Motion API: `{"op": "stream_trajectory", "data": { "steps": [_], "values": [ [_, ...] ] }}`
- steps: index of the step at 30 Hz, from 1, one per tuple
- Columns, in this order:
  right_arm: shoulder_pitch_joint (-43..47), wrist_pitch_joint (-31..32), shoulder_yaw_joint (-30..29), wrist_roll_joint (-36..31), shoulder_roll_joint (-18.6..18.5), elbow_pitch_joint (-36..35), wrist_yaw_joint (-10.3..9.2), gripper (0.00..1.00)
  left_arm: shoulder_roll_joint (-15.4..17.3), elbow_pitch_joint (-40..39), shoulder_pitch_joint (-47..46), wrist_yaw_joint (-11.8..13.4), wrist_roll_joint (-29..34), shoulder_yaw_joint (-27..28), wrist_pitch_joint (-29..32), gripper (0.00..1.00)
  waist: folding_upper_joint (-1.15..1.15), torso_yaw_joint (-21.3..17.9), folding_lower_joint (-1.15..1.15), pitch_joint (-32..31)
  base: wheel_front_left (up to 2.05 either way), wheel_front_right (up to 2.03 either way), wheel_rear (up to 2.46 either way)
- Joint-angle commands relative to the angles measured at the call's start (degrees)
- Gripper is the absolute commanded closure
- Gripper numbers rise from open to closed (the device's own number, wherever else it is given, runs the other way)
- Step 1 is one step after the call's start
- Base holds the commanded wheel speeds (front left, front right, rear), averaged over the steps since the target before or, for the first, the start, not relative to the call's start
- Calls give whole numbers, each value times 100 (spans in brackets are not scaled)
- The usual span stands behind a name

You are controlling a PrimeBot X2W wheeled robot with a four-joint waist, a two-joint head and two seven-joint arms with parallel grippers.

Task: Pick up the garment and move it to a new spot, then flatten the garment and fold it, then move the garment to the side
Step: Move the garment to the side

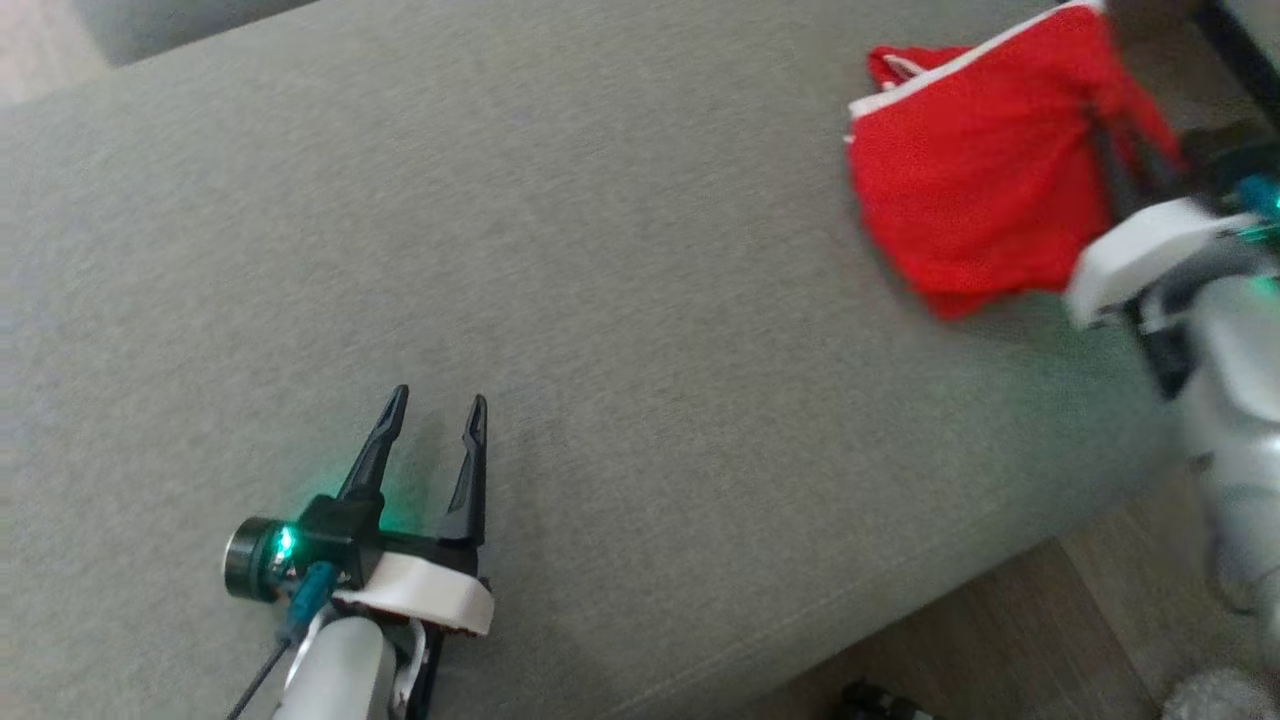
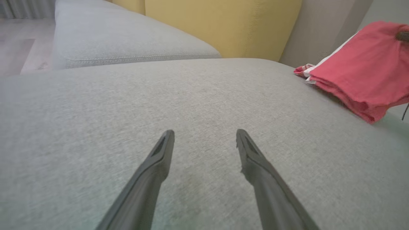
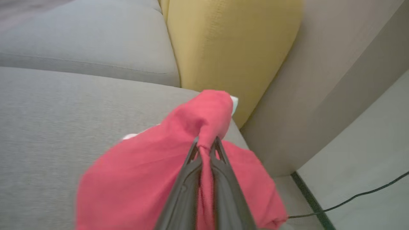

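Found the right gripper [image 3: 206, 143] pinched tight on a bunched fold of the garment [image 3: 137, 182], long dark fingers pressed together, red cloth squeezed between them and spilling over the tips. Saw the garment at the far right of the seat [image 1: 560, 260]: soft red knit, doubled over in layers, thin white trim along one edge, draped from the grip with its far end lying on the seat. Could not tell whether the near corner touched. Noted the left gripper [image 1: 438, 400] well apart at the near left, tapered black fingers spread wide, nothing between them, low over the seat. Took the seat for a broad, flat grey pad of fine woven cloth with a stitched edge seam. Made out a plump yellow cushion [image 3: 230, 44] just behind the garment, wood-grain floor [image 1: 1060, 610] at the near right, and a thin black cable [image 3: 351, 198] right of the sofa.
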Motion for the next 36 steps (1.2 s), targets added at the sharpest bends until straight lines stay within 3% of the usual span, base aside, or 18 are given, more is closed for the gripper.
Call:
{"op": "stream_trajectory", "data": {
  "steps": [1, 4, 5, 6, 7, 12, 15, 17, 21, 26, 28, 36],
  "values": [
    [-238, -22, -58, -148, -213, 12, 1, 100, 26, -195, -129, -10, 34, 206, -29, 0, 0, 204, -1, 108, 0, 0, 0],
    [-398, 5, -267, -371, -426, 253, 1, 100, 26, -206, -131, -26, 26, 209, -29, 0, 0, 304, -1, 161, 0, 0, 0],
    [-469, 5, -392, -499, -526, 358, 1, 73, 26, -214, -134, -36, 31, 195, -29, 0, 0, 351, -1, 187, 0, 0, 0],
    [-526, 3, -526, -626, -608, 447, 1, 16, 26, -212, -135, -42, 28, 180, -29, 0, 0, 395, -1, 206, 0, 0, 0],
    [-574, 0, -690, -737, -678, 518, 1, 0, 26, -209, -136, -47, 22, 168, -29, 0, 0, 431, -1, 220, 0, 0, 0],
    [-601, -28, -1838, -1498, -781, 376, 1, 0, 26, -201, -137, -38, 13, 172, -29, 0, 0, 548, -1, 211, 0, 0, 0],
    [-423, -34, -2455, -1814, -320, -153, 1, 0, 26, -217, -114, 3, 6, 212, -29, 0, 0, 614, -1, 106, 0, 0, 0],
    [-238, -35, -2571, -1870, 110, -598, 1, 0, 26, -240, -82, 59, -21, 239, -29, 0, 0, 675, -1, -3, 0, 0, 0],
    [240, -36, -2371, -1666, 859, -1430, 1, 0, 26, -311, 0, 221, -66, 306, -29, 0, 0, 870, -1, -232, 0, 0, 0],
    [1206, -36, -1790, -1010, 1315, -2140, 1, 0, 26, -439, 144, 512, -156, 504, -29, 0, 0, 1363, -1, -540, 0, 0, 0],
    [1727, -36, -1611, -688, 1375, -2282, 1, 0, 26, -483, 249, 618, -177, 584, -29, 0, 0, 1671, -1, -690, 0, 0, 0],
    [2701, -37, -1126, 142, 1391, -2350, 1, 0, 26, -485, 577, 793, -112, 832, -29, 0, 0, 2251, -1, -1089, 0, 0, 0]
  ]
}}
